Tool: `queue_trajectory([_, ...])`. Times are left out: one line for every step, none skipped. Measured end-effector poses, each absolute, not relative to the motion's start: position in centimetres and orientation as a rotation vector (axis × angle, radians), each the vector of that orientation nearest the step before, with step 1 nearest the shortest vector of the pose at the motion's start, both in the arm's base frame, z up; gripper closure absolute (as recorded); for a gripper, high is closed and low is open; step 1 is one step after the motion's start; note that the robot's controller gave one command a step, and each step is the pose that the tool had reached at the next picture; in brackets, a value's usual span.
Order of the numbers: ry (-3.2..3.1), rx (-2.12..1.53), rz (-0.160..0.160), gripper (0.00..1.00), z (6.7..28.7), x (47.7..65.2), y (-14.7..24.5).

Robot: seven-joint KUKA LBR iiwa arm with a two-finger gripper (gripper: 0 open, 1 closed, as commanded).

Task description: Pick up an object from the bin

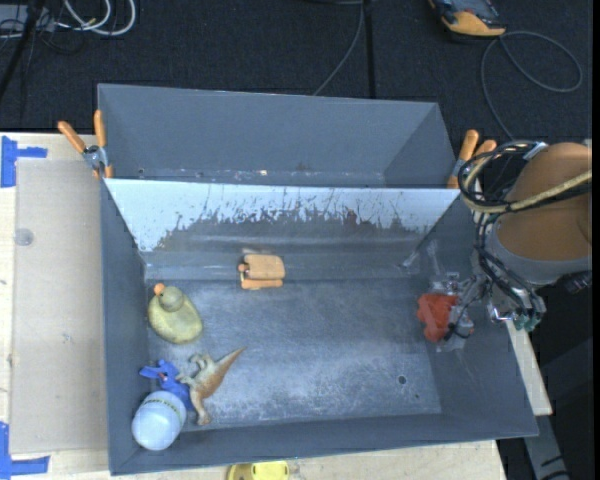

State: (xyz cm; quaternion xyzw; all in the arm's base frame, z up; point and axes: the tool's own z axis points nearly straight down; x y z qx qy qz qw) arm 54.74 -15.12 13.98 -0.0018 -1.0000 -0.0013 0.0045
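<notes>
My gripper [454, 318] is at the right side of the bin, close to the right wall. A small red lumpy thing [435, 314] sits between its fingers, sticking out to the left, and the gripper is shut on it. The red thing looks lifted slightly off the bin floor, right by the wall.
An orange bun-shaped toy [262, 270] lies at the back middle. At the left are a yellow-green rubber duck [175, 318], a tan dinosaur figure [212, 373], a small blue piece [160, 373] and a pale blue-white bottle [158, 420] in the front-left corner.
</notes>
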Motion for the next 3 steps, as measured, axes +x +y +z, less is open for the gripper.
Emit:
queue_trajectory([-3.14, 0.001, -0.001, 0.0, 14.5, 54.9, -15.1])
queue_trajectory([-3.13, -0.262, -0.002, 0.0, 9.4, 56.4, -15.5])
queue_trajectory([-3.13, -0.162, -0.019, 0.0, 7.1, 55.9, -15.1])
